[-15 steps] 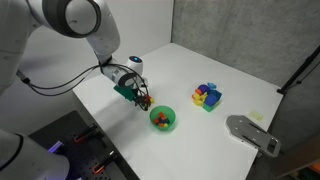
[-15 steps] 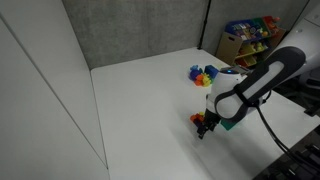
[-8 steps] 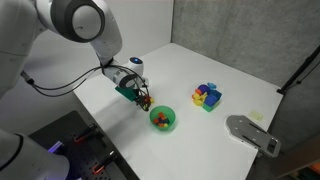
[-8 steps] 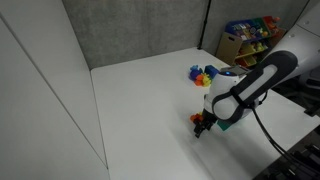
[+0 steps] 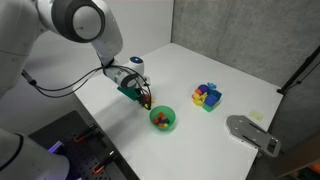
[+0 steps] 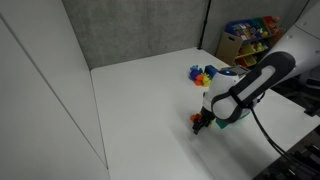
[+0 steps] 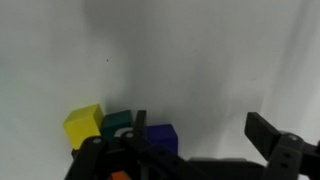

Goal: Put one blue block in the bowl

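Observation:
The bright-green bowl [image 5: 163, 120] sits near the table's front edge with red and orange pieces in it. My gripper [image 5: 144, 98] hovers just beside the bowl, on the side away from the block pile. It also shows in an exterior view [image 6: 200, 123], where my arm mostly hides the bowl. In the wrist view my gripper [image 7: 200, 138] is open with a blue block between the fingers, just inside the left one. Past the left finger lie a green block [image 7: 118, 122] and a yellow block [image 7: 84, 125]. The block pile [image 5: 207, 96] holds a blue block [image 5: 214, 99].
The white table [image 5: 240, 80] is bounded by a grey wall behind. A grey flat object [image 5: 252, 134] lies on the table's edge. The pile also shows in an exterior view [image 6: 203, 75]. A shelf of coloured toys [image 6: 250, 35] stands behind the table.
My gripper has barely shifted, edging slightly toward the bowl. It stays open and empty. The blocks and bowl have not moved.

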Motion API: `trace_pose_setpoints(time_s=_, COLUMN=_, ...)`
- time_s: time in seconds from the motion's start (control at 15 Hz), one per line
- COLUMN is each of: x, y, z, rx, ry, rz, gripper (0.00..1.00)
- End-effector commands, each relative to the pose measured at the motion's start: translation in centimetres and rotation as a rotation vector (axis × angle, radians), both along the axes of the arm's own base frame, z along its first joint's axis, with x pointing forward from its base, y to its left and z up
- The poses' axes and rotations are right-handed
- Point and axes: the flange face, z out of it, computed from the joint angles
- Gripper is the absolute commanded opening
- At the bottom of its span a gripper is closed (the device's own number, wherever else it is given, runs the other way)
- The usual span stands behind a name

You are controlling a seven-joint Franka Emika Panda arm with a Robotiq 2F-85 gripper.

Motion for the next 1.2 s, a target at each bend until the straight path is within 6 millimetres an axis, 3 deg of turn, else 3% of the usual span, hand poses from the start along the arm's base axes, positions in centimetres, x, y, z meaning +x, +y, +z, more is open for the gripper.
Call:
trace_pose_setpoints(time_s=0.0, x=0.7, y=-0.1, z=-0.5, rx=-0.019, ry=-0.028, rz=0.024, gripper=1.0)
trace_pose_setpoints(time_s=0.87, x=2.2, y=0.5, z=-0.7, rx=-0.064, ry=-0.082, rz=0.085, gripper=1.0)
trace_pose_setpoints(time_s=0.93, x=2.4, y=0.4, z=-0.6, rx=-0.064, ry=-0.079, rz=0.088, gripper=0.9)
trace_pose_setpoints(time_s=1.0, x=2.4, y=0.5, z=-0.5, rx=-0.064, ry=-0.08, rz=0.09, gripper=0.72)
trace_pose_setpoints(time_s=1.13, x=2.4, y=0.3, z=-0.3, rx=-0.067, ry=-0.075, rz=0.087, gripper=0.56)
